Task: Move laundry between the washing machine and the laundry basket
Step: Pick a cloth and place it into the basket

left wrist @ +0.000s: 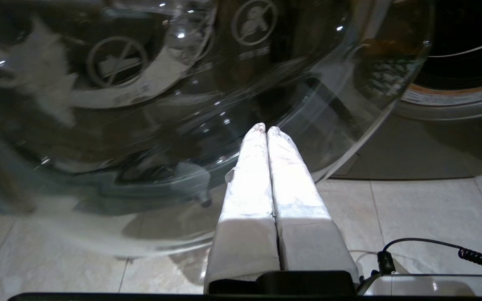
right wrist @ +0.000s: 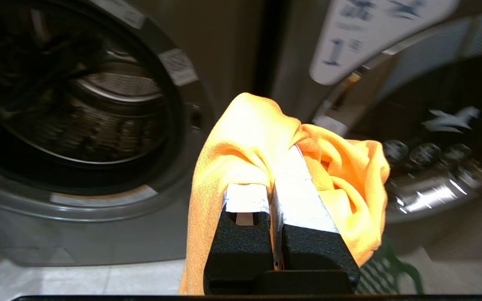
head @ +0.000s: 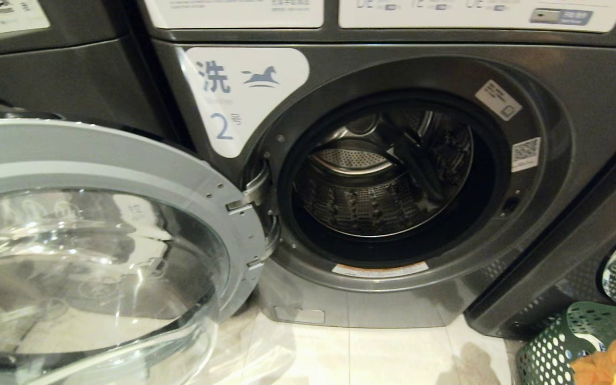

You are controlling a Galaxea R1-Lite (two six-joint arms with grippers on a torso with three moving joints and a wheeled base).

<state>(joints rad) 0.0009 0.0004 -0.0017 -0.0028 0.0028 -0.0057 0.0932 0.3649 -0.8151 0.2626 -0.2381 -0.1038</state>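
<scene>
A: Where's the washing machine (head: 372, 176) right now?

B: Dead centre in the head view, marked with a "2" label (head: 233, 96) at about ten o'clock from the drum opening. Its door (head: 99, 230) hangs wide open at nine o'clock, glass bowl facing the camera. The drum (head: 377, 187) looks bare apart from its dark paddle.

A: And the laundry?

B: An orange cloth (right wrist: 249, 138) is pinched in the right gripper (right wrist: 276, 159), whose fingers are clamped together with the fabric draped over and around them. In the right wrist view the open drum sits at about ten o'clock from the cloth.

A: The basket?

B: The green laundry basket (head: 559, 342) is on the tiled floor (head: 372, 353) at about five o'clock from the drum, with orange fabric showing in front of it.

A: The left gripper (left wrist: 266, 130)?

B: Its white fingers are pressed together, holding nothing, pointing at the door glass low above the floor.
</scene>
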